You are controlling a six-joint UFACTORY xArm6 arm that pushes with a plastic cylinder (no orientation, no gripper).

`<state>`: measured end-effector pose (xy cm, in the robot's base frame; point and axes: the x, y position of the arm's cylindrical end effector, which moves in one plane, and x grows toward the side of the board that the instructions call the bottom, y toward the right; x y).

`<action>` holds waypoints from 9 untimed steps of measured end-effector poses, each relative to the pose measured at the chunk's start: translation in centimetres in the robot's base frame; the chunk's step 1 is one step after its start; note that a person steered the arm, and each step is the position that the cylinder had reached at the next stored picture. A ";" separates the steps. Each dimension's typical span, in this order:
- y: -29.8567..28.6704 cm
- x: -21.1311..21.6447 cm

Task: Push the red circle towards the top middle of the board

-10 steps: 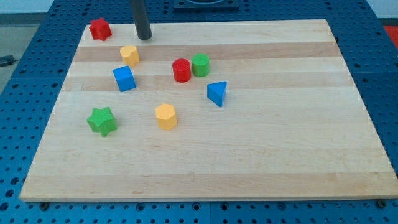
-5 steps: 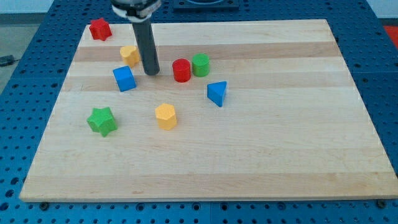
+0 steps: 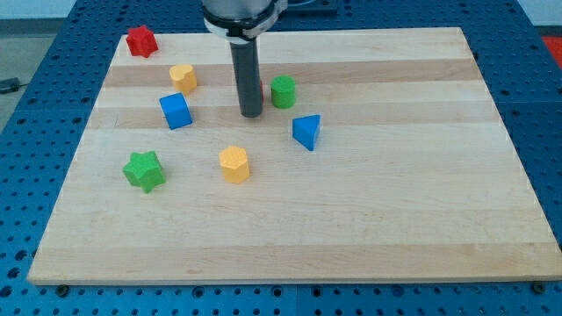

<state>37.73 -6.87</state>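
My tip (image 3: 251, 113) rests on the wooden board (image 3: 395, 193) just below the red circle (image 3: 261, 89). The dark rod stands in front of that block and hides most of it; only a thin red sliver shows at the rod's right edge. The green circle (image 3: 283, 91) sits just right of the red circle, close to it. The blue triangle (image 3: 306, 132) lies below and to the right of my tip.
A red star (image 3: 140, 40) sits at the board's top left corner. A yellow block (image 3: 183, 78) and a blue cube (image 3: 176, 111) lie left of my tip. A yellow hexagon (image 3: 234, 164) and a green star (image 3: 144, 170) lie lower left.
My tip has moved from the top left, down and to the right, and now stands just below the red circle, covering it. The red circle has shifted slightly up and to the left; no other block has visibly moved.
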 end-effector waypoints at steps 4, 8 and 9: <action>0.4 -2.8; 5.5 -8.3; 6.4 -9.9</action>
<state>27.87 -0.51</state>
